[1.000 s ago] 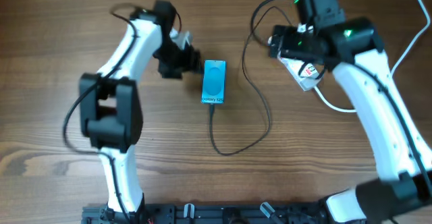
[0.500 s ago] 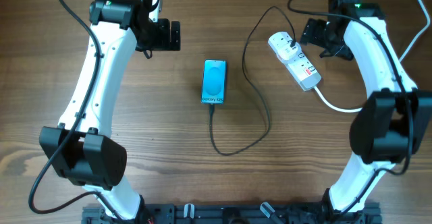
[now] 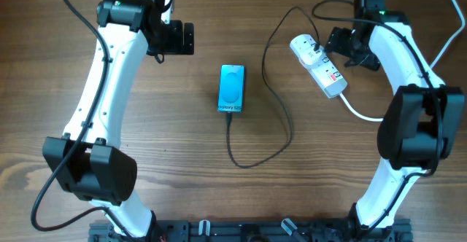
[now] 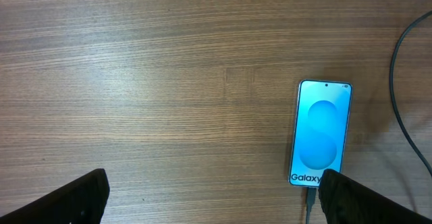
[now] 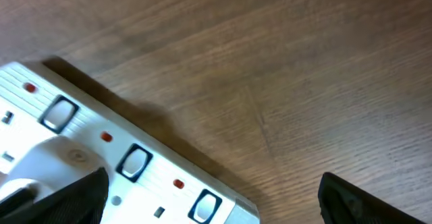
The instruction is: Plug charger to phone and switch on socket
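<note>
The phone (image 3: pixel 231 88) lies flat mid-table, teal screen up, black text at its near short edge; it also shows in the left wrist view (image 4: pixel 321 132). The thin black charger cable (image 3: pixel 281 111) runs from the phone's near edge, loops right and up to the white socket strip (image 3: pixel 319 65); its plug (image 4: pixel 310 198) sits at the phone's port. The socket strip (image 5: pixel 128 158) has red marks beside its switches. My left gripper (image 3: pixel 179 38) is open and empty, left of and beyond the phone. My right gripper (image 3: pixel 350 47) is open and empty, just right of the strip.
The strip's thick white cord (image 3: pixel 361 111) curves off to the right under my right arm. White cables (image 3: pixel 446 23) hang at the table's far right corner. The wood table (image 3: pixel 182 162) is bare but for the charger cable in front of the phone.
A second ago both arms reached in over the phone and the strip; the left has since drawn back up and left, and the right has come down just right of the strip. In the last half second my right gripper shifted slightly.
</note>
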{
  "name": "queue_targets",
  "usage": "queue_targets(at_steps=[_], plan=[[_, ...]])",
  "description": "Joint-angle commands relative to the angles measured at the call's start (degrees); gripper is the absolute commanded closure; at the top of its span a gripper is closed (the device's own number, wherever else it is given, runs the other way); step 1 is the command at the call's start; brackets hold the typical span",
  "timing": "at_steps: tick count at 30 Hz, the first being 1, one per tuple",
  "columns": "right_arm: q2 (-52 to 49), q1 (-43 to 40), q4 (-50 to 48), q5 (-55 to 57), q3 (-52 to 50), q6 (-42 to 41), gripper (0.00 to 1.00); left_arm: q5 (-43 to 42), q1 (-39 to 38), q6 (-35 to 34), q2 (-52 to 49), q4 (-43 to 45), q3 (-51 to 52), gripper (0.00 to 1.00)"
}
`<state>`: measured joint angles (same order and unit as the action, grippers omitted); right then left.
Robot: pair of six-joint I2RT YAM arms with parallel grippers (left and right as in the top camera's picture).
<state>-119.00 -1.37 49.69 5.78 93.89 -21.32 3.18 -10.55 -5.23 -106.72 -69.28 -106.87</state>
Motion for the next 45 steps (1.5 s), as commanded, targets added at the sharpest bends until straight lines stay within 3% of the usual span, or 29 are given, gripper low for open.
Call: queue_targets(at_steps=[1,12,45], plan=[[-1.7,-1.6,-1.3,-2.0,-1.9,0.3,0.00,0.5,0.1,-0.3,-0.3,0.0,0.2,0.00],[-3.1,-2.1,-5.9,-6.1,-5.3,1.8,0.00,0.5,0.1,-0.3,-0.3,0.0,0.2,0.00],[-5.7,-2.0,-4.6,-11.9,-5.3,1.7,0.00,0.5,0.1,-0.3,-0.3,0.0,0.2,0.00]])
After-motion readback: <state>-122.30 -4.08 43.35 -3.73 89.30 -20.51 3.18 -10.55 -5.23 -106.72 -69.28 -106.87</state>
